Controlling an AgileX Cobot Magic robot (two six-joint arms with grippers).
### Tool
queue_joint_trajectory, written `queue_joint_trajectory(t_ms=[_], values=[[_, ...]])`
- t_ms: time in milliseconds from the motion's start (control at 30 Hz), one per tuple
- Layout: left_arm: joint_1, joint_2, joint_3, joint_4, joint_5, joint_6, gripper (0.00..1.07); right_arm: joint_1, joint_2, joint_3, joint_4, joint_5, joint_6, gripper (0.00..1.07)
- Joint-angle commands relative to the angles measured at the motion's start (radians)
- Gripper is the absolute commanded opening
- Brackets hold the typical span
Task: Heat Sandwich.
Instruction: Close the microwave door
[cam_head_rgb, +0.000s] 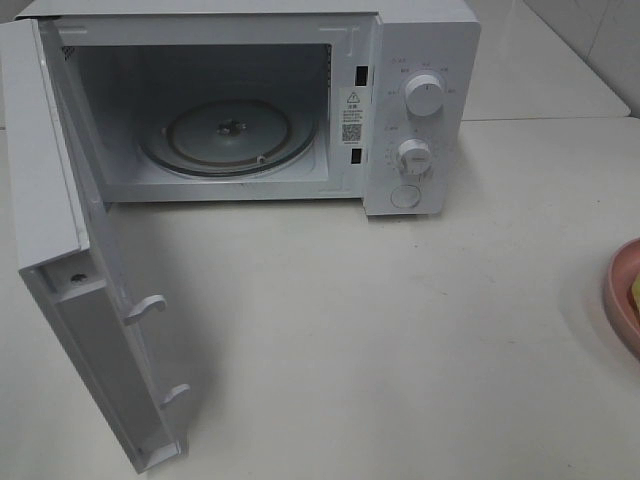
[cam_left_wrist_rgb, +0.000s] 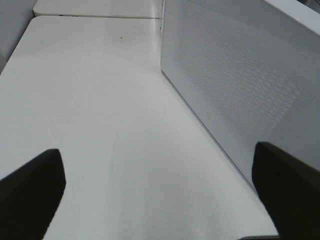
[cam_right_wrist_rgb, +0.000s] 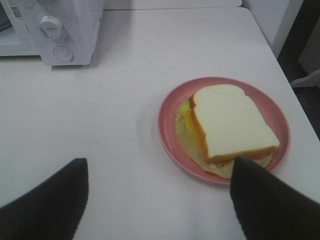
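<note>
The sandwich (cam_right_wrist_rgb: 230, 120), white bread over yellow filling, lies on a round salmon-pink plate (cam_right_wrist_rgb: 167, 125) on the white table. My right gripper (cam_right_wrist_rgb: 160, 200) hovers just before the plate, open with nothing between its dark fingers (cam_right_wrist_rgb: 50, 200); one finger overlaps the plate's near rim. In the exterior high view only the plate's edge (cam_head_rgb: 622, 290) shows at the far right. The white microwave (cam_head_rgb: 420, 60) stands at the back with its door (cam_head_rgb: 40, 170) swung wide open and its glass turntable (cam_head_rgb: 232, 130) bare. My left gripper (cam_left_wrist_rgb: 160, 200) is open over bare table beside the door's dotted panel (cam_left_wrist_rgb: 240, 85).
The open door juts toward the table's front left with its two latch hooks (cam_head_rgb: 145, 308) pointing right. Two knobs (cam_head_rgb: 424, 95) and a button sit on the microwave's right panel. The table's right edge (cam_right_wrist_rgb: 295, 100) runs close past the plate.
</note>
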Motion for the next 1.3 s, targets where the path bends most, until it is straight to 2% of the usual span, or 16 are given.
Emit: queue_joint_trajectory(t_ms=[33,133,267,300,367,400,433,500,567,600,667,733,833,900,1167,1300], values=[[0.001,0.027,-0.025,-0.001,-0.05,-0.006,0.9,-0.007,-0.026,0.001,-0.004,-0.007,-0.013,0.76],[0.001,0.082,-0.033,0.003,-0.103,-0.004,0.86,-0.007,-0.026,0.001,-0.005,-0.007,-0.013,0.76],[0.001,0.154,-0.033,0.002,-0.149,-0.004,0.74,-0.007,-0.026,0.001,-0.005,-0.007,-0.013,0.76],[0.001,0.201,-0.033,0.002,-0.18,-0.004,0.64,-0.007,-0.026,0.001,-0.005,-0.007,-0.013,0.76],[0.001,0.249,-0.033,0.002,-0.21,-0.004,0.54,-0.007,-0.026,0.001,-0.005,-0.007,-0.013,0.76],[0.001,0.249,-0.033,0.002,-0.21,-0.004,0.54,-0.007,-0.026,0.001,-0.005,-0.007,-0.013,0.76],[0.001,0.302,-0.033,0.002,-0.243,-0.004,0.44,-0.007,-0.026,0.001,-0.005,-0.007,-0.013,0.76],[0.001,0.357,-0.031,0.003,-0.29,-0.004,0.33,-0.007,-0.026,0.001,-0.005,-0.007,-0.013,0.76],[0.001,0.38,-0.031,0.004,-0.312,-0.004,0.28,-0.007,-0.026,0.001,-0.005,-0.007,-0.013,0.76],[0.001,0.433,-0.028,0.004,-0.357,-0.004,0.17,-0.007,-0.026,0.001,-0.005,-0.007,-0.013,0.76],[0.001,0.491,-0.017,0.011,-0.41,0.004,0.05,-0.007,-0.026,0.001,-0.005,-0.007,-0.013,0.76],[0.001,0.54,0.002,0.025,-0.476,0.025,0.0,-0.007,-0.026,0.001,-0.005,-0.007,-0.013,0.76],[0.001,0.589,0.031,0.029,-0.555,0.051,0.0,-0.007,-0.026,0.001,-0.005,-0.007,-0.013,0.76],[0.001,0.647,0.081,0.029,-0.707,0.069,0.0,-0.007,-0.026,0.001,-0.005,-0.007,-0.013,0.76],[0.001,0.765,0.206,0.026,-1.111,0.067,0.0,-0.007,-0.026,0.001,-0.005,-0.007,-0.013,0.76],[0.001,0.911,0.267,0.027,-1.38,0.067,0.0,-0.007,-0.026,0.001,-0.005,-0.007,-0.013,0.76]])
